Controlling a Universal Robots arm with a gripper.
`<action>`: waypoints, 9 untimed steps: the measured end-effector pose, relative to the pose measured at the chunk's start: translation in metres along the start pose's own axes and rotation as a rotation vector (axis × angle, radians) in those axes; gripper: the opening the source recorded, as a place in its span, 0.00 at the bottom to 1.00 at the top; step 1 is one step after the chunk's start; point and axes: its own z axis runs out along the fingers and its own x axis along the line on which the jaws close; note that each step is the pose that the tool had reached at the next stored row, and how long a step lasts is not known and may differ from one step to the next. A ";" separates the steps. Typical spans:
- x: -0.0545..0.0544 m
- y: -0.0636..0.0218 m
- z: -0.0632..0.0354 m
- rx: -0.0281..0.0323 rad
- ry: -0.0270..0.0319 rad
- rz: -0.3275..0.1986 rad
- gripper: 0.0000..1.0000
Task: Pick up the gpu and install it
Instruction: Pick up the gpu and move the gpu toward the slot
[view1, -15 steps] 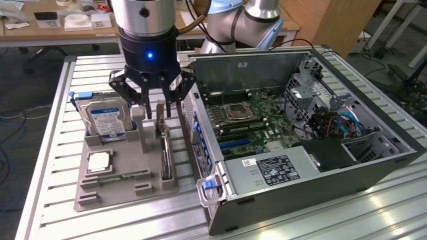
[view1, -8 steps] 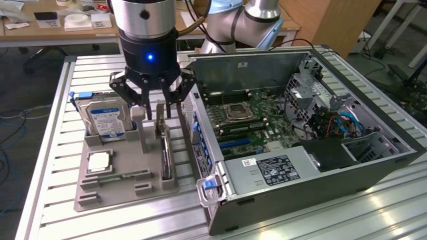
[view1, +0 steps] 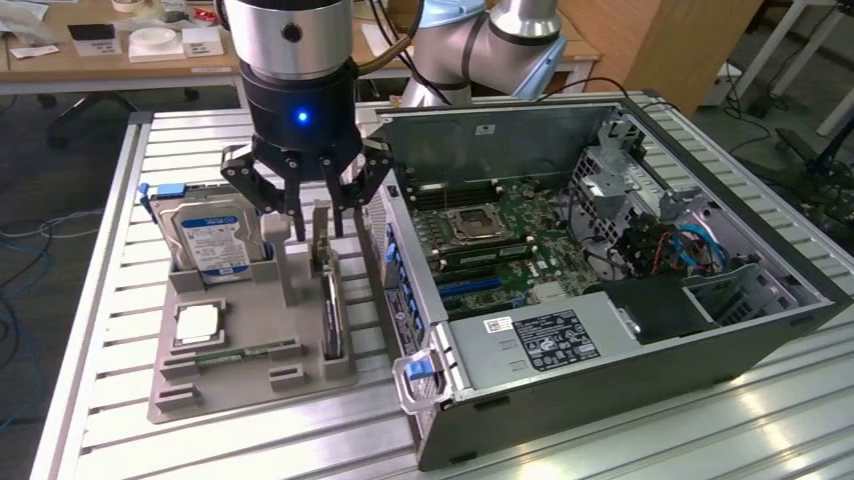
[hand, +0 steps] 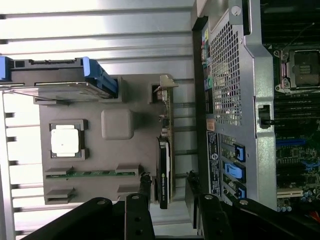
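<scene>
The gpu (view1: 328, 300) is a thin dark card standing on edge in a slot of the grey tray (view1: 247, 385), with its silver bracket end toward the back. In the wrist view the gpu (hand: 165, 160) is seen edge-on, its black cooler facing the tray's middle. My gripper (view1: 320, 230) hangs just above the card with its fingers open. In the wrist view the gripper (hand: 168, 184) straddles the card's cooler end, one fingertip (hand: 145, 184) on each side with a gap to the card. Nothing is held.
The tray (hand: 117, 122) also holds a silver hard drive (view1: 214, 245), a processor chip (view1: 198, 322) and a green memory stick (view1: 247, 350). The open computer case (view1: 601, 370), its motherboard (view1: 507, 235) exposed, lies just beyond the gpu on the exterior view's right.
</scene>
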 end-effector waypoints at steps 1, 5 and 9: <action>0.000 0.0000 0.0001 0.0000 0.0000 0.000 0.42; 0.000 0.0000 0.0000 0.0002 0.0001 0.000 0.42; 0.000 0.0000 0.0022 0.0001 0.0000 0.000 0.42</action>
